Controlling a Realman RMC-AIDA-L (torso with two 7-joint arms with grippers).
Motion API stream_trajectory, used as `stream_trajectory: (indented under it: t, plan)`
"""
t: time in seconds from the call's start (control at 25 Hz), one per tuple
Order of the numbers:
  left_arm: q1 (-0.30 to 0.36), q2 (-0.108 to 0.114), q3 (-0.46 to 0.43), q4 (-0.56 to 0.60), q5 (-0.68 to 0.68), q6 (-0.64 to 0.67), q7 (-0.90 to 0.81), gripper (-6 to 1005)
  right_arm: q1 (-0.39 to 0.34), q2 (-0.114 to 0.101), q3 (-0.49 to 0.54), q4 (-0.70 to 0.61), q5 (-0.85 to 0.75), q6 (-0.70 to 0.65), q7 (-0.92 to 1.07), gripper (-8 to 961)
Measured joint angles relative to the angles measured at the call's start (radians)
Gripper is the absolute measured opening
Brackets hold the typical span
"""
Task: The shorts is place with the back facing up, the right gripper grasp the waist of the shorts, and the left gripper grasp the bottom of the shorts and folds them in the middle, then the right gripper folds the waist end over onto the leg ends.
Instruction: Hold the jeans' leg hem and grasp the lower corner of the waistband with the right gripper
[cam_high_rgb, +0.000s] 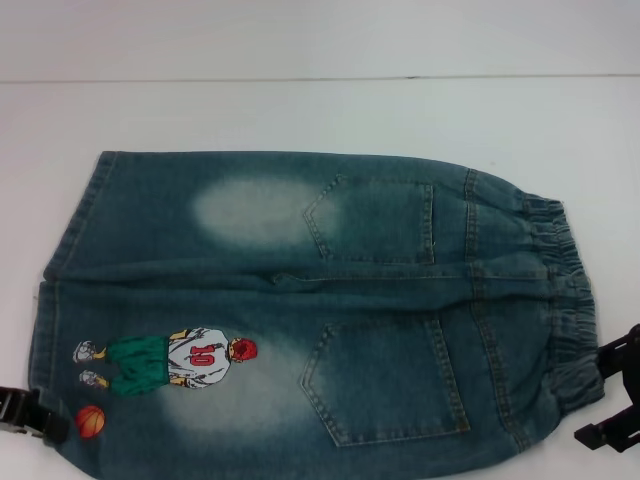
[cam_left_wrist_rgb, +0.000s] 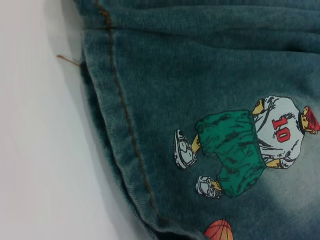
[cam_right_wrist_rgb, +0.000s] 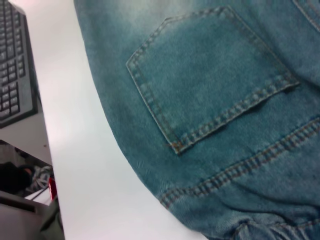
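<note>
The faded blue-green denim shorts (cam_high_rgb: 300, 310) lie flat, back pockets up, on the white table (cam_high_rgb: 320, 110). My black left gripper (cam_high_rgb: 30, 415) grips their stitched leg hem (cam_left_wrist_rgb: 120, 125). My black right gripper (cam_high_rgb: 615, 405) waits just off their gathered elastic waistband (cam_high_rgb: 560, 300), fingers spread, grasping nothing. My left fingers are nearly closed. Only my left wrist shows the cartoon basketball player (cam_left_wrist_rgb: 250, 150) close up. Only my right wrist shows a black keyboard (cam_right_wrist_rgb: 15, 65) beyond the table edge.
</note>
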Motion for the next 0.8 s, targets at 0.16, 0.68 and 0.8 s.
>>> stream_trajectory:
  t: [0.16, 0.68, 0.8]
  plan:
    - [-0.001, -0.001, 0.000, -0.001, 0.000, -0.005, -0.001, 75, -0.008, -0.003, 0.014, 0.014, 0.018, 0.010, -0.054, 790]
    - [-0.005, -0.005, 0.000, -0.002, -0.001, -0.007, -0.004, 73, -0.010, -0.008, 0.009, 0.021, 0.018, 0.017, -0.048, 353]
    - [-0.006, -0.004, -0.002, -0.002, -0.006, -0.009, -0.004, 73, -0.010, -0.009, 0.015, 0.021, 0.018, 0.015, -0.046, 229]
